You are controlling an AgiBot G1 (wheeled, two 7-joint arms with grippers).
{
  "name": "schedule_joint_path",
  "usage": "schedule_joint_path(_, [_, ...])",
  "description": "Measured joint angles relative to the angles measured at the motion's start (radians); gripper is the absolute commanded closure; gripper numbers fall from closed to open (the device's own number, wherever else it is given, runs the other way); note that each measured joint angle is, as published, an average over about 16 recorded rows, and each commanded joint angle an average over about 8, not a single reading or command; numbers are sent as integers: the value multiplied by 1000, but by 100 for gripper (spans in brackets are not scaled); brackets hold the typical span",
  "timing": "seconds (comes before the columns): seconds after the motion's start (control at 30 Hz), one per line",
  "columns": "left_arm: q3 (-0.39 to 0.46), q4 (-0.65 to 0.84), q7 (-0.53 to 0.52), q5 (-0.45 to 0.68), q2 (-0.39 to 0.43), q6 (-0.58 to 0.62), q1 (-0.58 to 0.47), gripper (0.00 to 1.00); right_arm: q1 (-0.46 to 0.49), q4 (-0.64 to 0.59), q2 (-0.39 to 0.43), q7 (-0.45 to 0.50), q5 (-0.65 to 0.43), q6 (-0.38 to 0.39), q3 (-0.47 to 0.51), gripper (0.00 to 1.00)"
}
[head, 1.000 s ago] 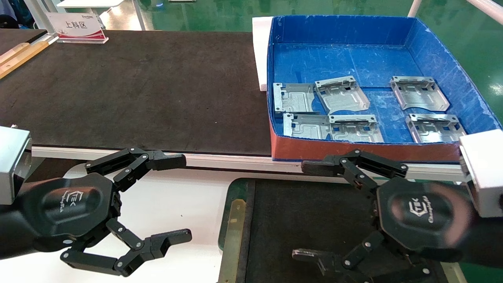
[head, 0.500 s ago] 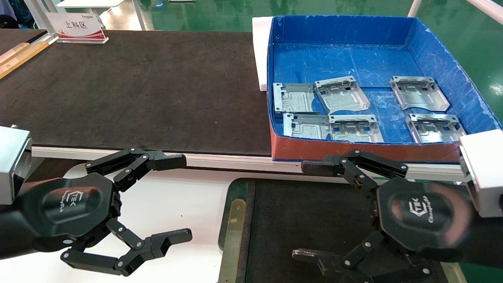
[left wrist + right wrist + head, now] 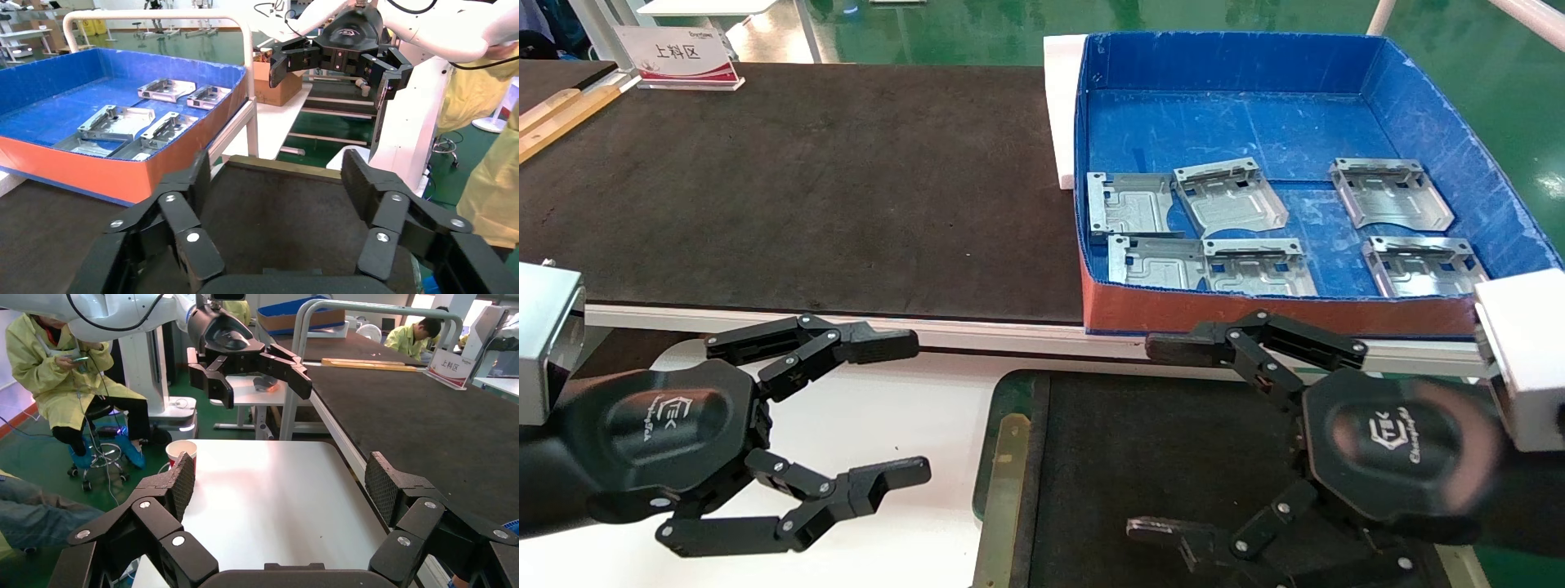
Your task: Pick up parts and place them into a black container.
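Here the left gripper (image 3: pixel 903 408) and right gripper (image 3: pixel 1164 437) both hover spread wide, holding nothing. Six parts (image 3: pixel 1230 196) lie in the blue box (image 3: pixel 1434 122); the black container (image 3: pixel 1009 457) sits below the right gripper. Only the right wrist view shows a paper cup (image 3: pixel 182 451).

The black left claw (image 3: pixel 891 415) hangs low at near left, fingers spread apart; the black right claw (image 3: pixel 1164 441) at near right gapes wide, both empty
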Motion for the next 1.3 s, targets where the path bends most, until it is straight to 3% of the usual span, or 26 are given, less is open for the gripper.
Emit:
schedule_joint_path(1.13, [0, 0, 0, 0, 0, 0, 0, 100, 0, 0, 0, 0, 0, 0, 0, 0])
schedule_joint_path(1.17, [0, 0, 0, 0, 0, 0, 0, 94, 0, 0, 0, 0, 0, 0, 0, 0])
schedule_joint_path(1.3, [0, 0, 0, 0, 0, 0, 0, 44, 2, 1, 0, 0, -1, 0, 0, 0])
